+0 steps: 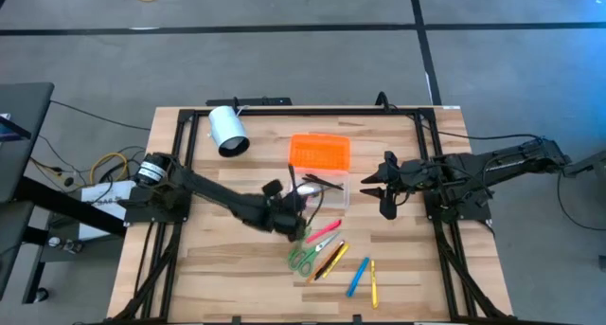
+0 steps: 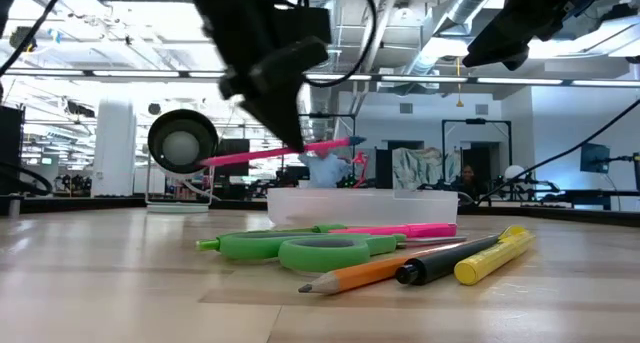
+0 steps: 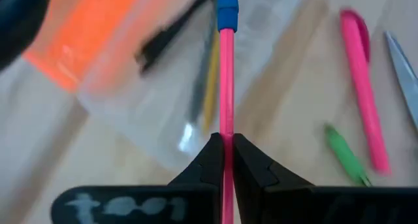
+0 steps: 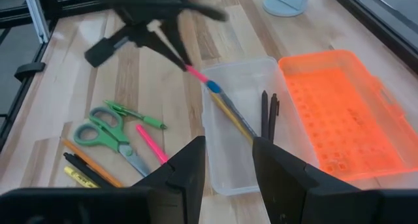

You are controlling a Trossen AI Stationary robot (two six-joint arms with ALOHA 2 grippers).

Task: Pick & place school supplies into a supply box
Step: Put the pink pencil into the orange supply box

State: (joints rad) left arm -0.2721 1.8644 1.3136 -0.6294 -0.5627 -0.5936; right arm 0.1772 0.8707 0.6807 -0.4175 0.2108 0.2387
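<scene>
Pinched between the left gripper's (image 3: 224, 160) fingers, a pink pencil with a blue tip (image 3: 226, 74) is held over the clear supply box (image 4: 238, 129), its orange lid (image 4: 339, 113) lying open on the far side. The right wrist view shows pencils already lying inside the box. Green scissors (image 1: 301, 259) and other supplies lie near the box, while the right gripper (image 1: 386, 190) hovers spread at its right.
</scene>
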